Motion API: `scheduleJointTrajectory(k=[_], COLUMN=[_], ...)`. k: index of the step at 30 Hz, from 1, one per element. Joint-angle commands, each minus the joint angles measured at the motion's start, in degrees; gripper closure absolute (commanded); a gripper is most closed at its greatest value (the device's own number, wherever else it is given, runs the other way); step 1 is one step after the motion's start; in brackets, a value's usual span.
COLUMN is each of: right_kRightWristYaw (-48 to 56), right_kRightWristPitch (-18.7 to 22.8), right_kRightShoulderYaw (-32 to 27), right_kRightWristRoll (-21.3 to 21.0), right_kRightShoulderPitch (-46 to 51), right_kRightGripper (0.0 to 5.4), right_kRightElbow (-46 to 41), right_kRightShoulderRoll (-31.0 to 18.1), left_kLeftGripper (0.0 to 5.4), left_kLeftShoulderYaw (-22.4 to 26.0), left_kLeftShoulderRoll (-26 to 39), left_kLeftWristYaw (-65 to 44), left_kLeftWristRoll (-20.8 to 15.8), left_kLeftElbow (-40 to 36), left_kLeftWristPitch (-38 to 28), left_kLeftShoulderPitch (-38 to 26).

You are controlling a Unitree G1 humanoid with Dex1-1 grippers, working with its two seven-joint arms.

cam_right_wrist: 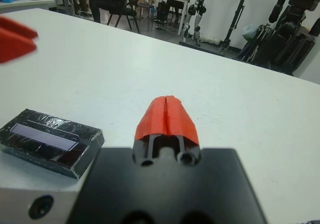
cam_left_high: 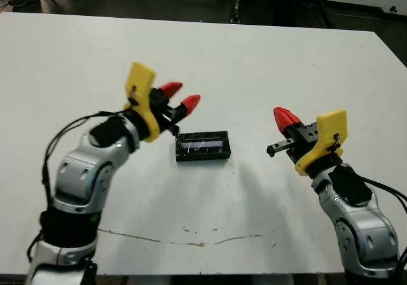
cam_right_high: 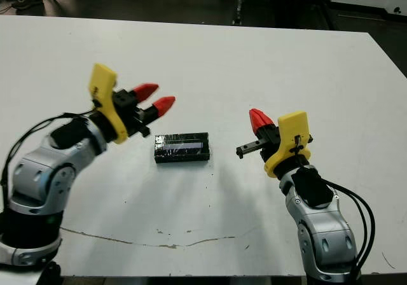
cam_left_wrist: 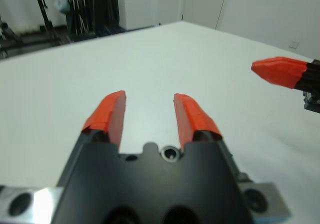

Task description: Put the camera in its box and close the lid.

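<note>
Between the grippers, the closed box (cam_left_high: 202, 147) lay with its long axis left-to-right, lid (cam_right_wrist: 42, 137) on. Left gripper (cam_left_high: 180, 100), nearer, was released above its left end; right gripper (cam_left_high: 286, 118) was clenched, empty.

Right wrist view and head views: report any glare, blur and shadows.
Right wrist view: the lid on the box shows a pale reflective strip; the left gripper's fingertips at the picture's edge are blurred. Left eye view: the lid's strip glints too, and soft shadows of both arms lie on the table.
</note>
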Motion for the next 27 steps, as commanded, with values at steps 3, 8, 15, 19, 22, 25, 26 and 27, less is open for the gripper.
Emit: scheduleJointTrajectory(k=[3,8,15,19,22,25,26,27], right_kRightWristYaw=[-0.59,-0.51,-0.37,-0.21,-0.14,-0.04,-0.03,-0.05], right_kRightWristPitch=[0.78,0.94,0.72,0.65,0.56,0.22,0.22,0.31], right_kRightShoulderYaw=[-0.73,-0.69,-0.51,-0.40,-0.48,-0.45,-0.49,-0.52], right_kRightWristRoll=[0.36,0.30,0.29,0.20,0.38,0.28,0.38,0.47], right_kRightShoulderPitch=[-0.28,-0.35,-0.19,-0.03,0.16,0.37,0.39,0.40], right_kRightGripper=[5.40,5.40,5.40,5.40,5.40,5.40,5.40,5.40], right_kRightElbow=[-0.19,-0.38,-0.40,-0.41,-0.44,-0.47,-0.46,-0.50], right_kRightShoulderRoll=[0.04,-0.05,0.00,-0.17,-0.09,-0.18,-0.11,-0.03], left_kLeftGripper=[4.15,4.94,5.40,5.40,5.40,5.40,5.40,5.40], left_kLeftShoulderYaw=[-3.93,-9.01,-16.07,-18.31,-18.85,-17.85,-16.89,-16.03], left_kLeftShoulderRoll=[-1.20,1.10,4.58,5.60,5.96,5.97,5.70,5.47], left_kLeftWristYaw=[1.86,1.42,-1.18,-2.51,-3.27,-3.66,-3.68,-3.56], left_kLeftWristRoll=[1.47,4.43,10.26,12.00,12.72,12.39,11.72,11.16], left_kLeftElbow=[3.11,5.72,12.30,15.10,16.36,15.59,15.02,14.20], left_kLeftWristPitch=[0.69,1.34,-1.32,-1.58,-3.21,-3.30,-3.28,-2.73], left_kLeftShoulderPitch=[2.59,2.93,3.47,3.52,4.09,4.52,4.83,5.01])
